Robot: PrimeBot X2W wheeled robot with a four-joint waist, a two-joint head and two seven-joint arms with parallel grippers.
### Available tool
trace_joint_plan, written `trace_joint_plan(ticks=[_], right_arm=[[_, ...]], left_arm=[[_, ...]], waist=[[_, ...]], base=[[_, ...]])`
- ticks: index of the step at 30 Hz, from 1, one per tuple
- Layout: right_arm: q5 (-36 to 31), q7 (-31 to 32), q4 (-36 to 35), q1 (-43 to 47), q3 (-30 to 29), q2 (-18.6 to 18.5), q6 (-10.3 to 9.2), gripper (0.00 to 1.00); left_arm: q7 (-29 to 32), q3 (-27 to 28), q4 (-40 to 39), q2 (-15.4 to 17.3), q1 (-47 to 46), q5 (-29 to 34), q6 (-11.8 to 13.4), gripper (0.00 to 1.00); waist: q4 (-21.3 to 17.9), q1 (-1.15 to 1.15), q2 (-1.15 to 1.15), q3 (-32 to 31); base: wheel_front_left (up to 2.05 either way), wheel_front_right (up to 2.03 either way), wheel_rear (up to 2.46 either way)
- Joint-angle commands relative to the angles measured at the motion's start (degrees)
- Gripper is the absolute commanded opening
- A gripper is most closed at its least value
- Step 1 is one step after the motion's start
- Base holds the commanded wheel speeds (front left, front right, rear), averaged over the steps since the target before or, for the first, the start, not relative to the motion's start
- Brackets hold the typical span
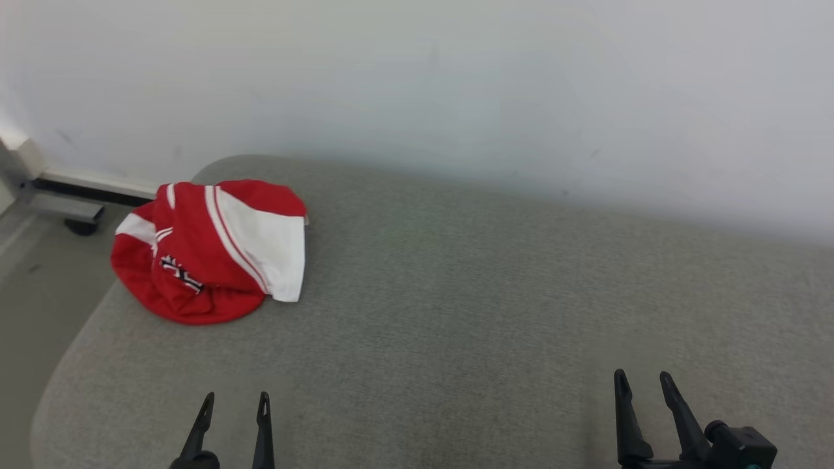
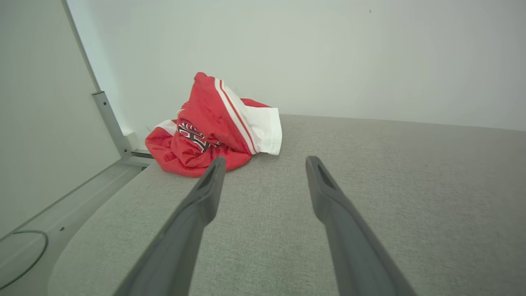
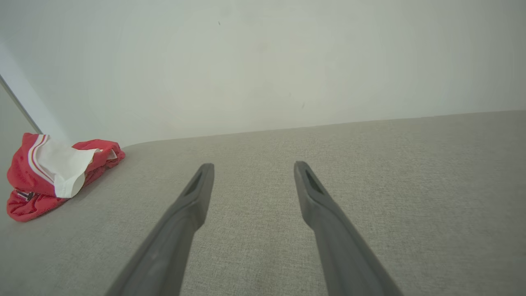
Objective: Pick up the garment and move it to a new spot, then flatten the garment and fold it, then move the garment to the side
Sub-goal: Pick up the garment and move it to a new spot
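Observation:
A crumpled red and white garment (image 1: 208, 251) with a dark emblem lies in a heap at the far left corner of the grey fabric surface (image 1: 488, 312). The left wrist view has the garment (image 2: 213, 129) ahead and slightly left of my fingers, and in the right wrist view the garment (image 3: 53, 172) sits far off to the left. My left gripper (image 1: 235, 395) is at the near edge, below the garment and well apart from it, open and empty. At the lower right my right gripper (image 1: 644, 376) is open too, with nothing between its fingers.
A pale wall (image 1: 456, 85) rises straight behind the surface. Left of the surface is the floor (image 1: 32, 286) with a metal frame leg and a dark caster (image 1: 81, 226). A thin cable (image 2: 24, 257) loops on the floor by the surface's left edge.

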Motion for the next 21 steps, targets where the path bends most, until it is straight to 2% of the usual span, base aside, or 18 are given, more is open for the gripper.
trace_joint_plan(ticks=[1, 5, 21], right_arm=[[0.50, -0.02, 0.03, -0.17, 0.22, 0.04, -0.12, 1.00], [1.26, -0.01, 0.03, -0.67, 0.71, 0.06, -0.12, 1.00], [0.20, -0.02, 2.33, -6.09, 5.83, 0.03, -0.12, 1.00]], left_arm=[[-0.20, 0.32, -0.12, 0.28, 0.22, 0.26, 0.03, 1.00], [-0.20, 0.70, -0.17, 0.50, 0.24, 0.40, -0.12, 1.00], [-0.20, 4.88, -4.24, -0.15, 2.49, -1.01, 2.22, 1.00]], waist=[[7.70, 0.00, 0.00, 0.15], [11.74, 0.00, 0.00, 0.54], [13.94, 0.00, 0.00, 3.62]], base=[[0.00, 0.00, 0.00], [0.00, 0.00, 0.00], [0.00, 0.00, 0.00]])
